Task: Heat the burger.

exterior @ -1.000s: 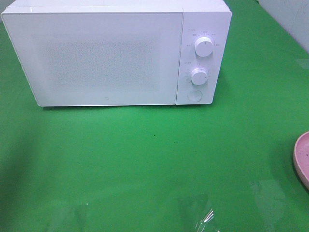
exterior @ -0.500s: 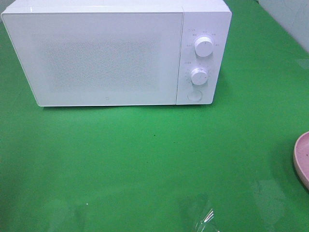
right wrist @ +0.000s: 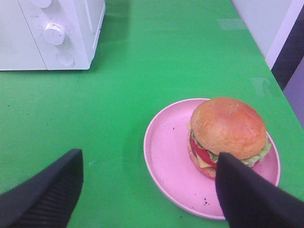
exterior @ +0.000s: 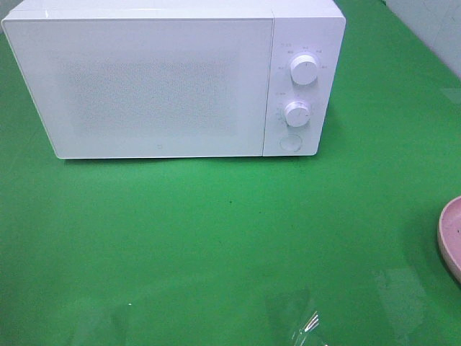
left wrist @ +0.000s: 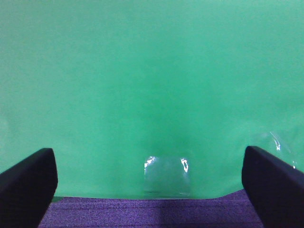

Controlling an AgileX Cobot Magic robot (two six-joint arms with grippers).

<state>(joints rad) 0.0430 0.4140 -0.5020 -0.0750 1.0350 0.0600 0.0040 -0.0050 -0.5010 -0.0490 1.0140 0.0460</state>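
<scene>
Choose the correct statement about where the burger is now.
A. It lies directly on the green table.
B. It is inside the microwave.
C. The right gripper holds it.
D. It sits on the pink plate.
D: the right wrist view shows the burger resting on the pink plate, off to one side of it.

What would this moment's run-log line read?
stage: before pickup | microwave: door shut | burger: on pink plate | right gripper: open, near burger | left gripper: open, empty

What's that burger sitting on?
The burger sits on a round pink plate, toward one side of it, on the green table. The plate surface beneath the burger is covered, so unseen.
</scene>
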